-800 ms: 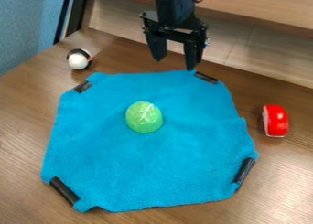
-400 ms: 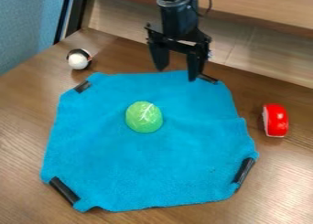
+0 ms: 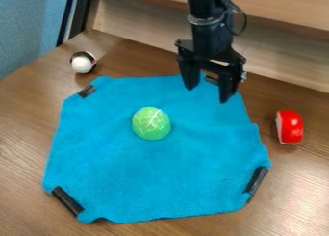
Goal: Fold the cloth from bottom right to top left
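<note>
— Where is the cloth (image 3: pixel 141 177) found, and how might it be handled?
— It is spread flat on the table (image 3: pixel 22 134); by its look it can be judged light, soft and limp, hardly fragile, easily rucked if pushed.
— And where should it be gripped?
— By the black strip (image 3: pixel 256 181) at the bottom right corner (a firmer bite is probably offered there).
— How is the arm (image 3: pixel 208 30) posed?
— It is hung from the top edge, the gripper (image 3: pixel 207 92) pointed down over the cloth's upper right, its fingers parted, nothing pinched.
</note>
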